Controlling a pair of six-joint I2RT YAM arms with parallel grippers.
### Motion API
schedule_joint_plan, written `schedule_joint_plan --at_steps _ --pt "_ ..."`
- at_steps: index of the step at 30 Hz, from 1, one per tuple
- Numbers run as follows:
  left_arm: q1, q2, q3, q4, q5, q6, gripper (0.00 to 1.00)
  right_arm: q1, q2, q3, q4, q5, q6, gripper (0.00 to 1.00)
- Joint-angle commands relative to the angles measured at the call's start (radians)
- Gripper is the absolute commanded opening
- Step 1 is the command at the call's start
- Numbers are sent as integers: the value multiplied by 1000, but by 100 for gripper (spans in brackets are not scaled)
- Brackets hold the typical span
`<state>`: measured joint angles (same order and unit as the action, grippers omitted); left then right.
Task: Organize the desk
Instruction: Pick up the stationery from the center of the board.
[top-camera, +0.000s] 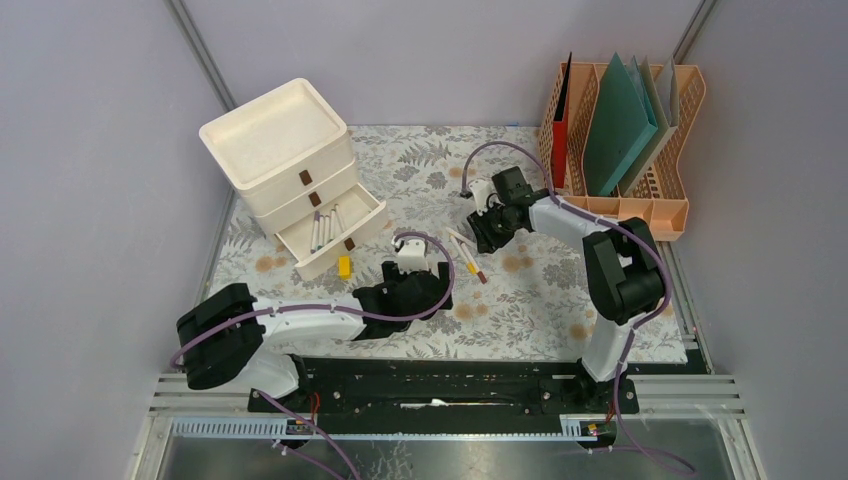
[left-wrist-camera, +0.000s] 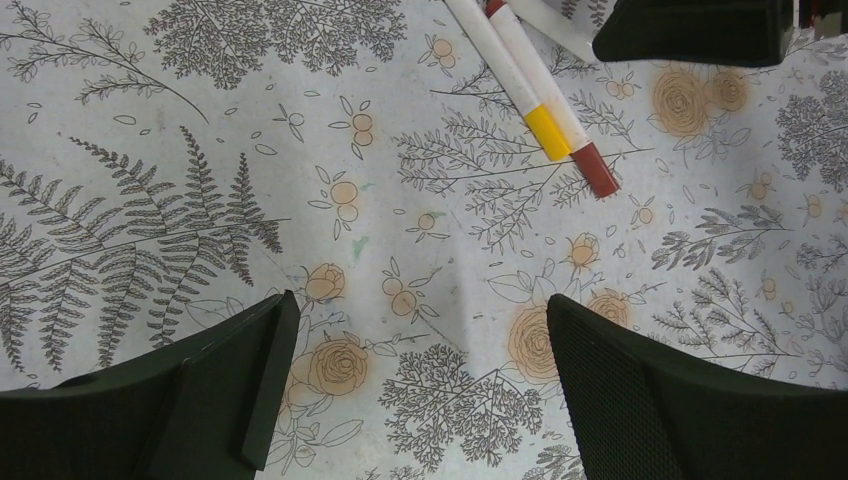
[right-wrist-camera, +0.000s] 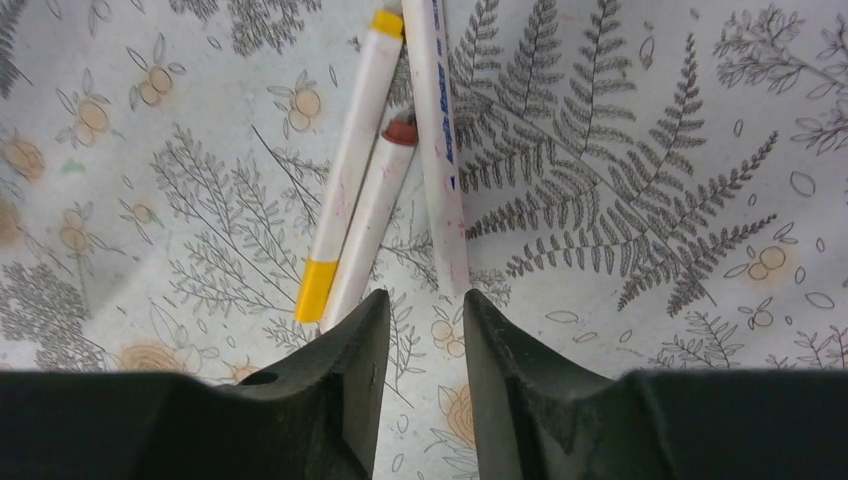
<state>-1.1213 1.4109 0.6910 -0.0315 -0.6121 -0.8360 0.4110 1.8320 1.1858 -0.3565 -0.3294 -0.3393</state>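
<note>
Desk (top-camera: 520, 300) fern cloth filled both wrist views. Your left gripper (left-wrist-camera: 420, 305) sat wide, empty, markers (left-wrist-camera: 505, 70) at its 1 o'clock. Right gripper (right-wrist-camera: 425, 297) narrow, holding nothing, markers at 12. Likely staged for pick toward open drawer (top-camera: 330, 232) at desk's 9 o'clock.

I see the desk (top-camera: 530, 300) lying flat across the middle of my top view: a rectangular top covered by pale grey cloth printed with grey fern leaves and tan flowers.
</note>
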Motion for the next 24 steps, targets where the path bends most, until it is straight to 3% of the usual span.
schedule_joint_plan --at_steps 1,5,16,24 --pt "-4 -38 7 -1 -41 11 99 15 20 70 -36 -77 4 36" --pt "-3 -55 -5 -2 -47 11 99 28 46 75 -70 -148 0 34" --pt "-3 -57 -14 13 -42 9 99 38 82 86 -75 -55 11 38" --pt "-3 -52 -12 14 -34 6 99 46 93 81 -81 -12 2 32"
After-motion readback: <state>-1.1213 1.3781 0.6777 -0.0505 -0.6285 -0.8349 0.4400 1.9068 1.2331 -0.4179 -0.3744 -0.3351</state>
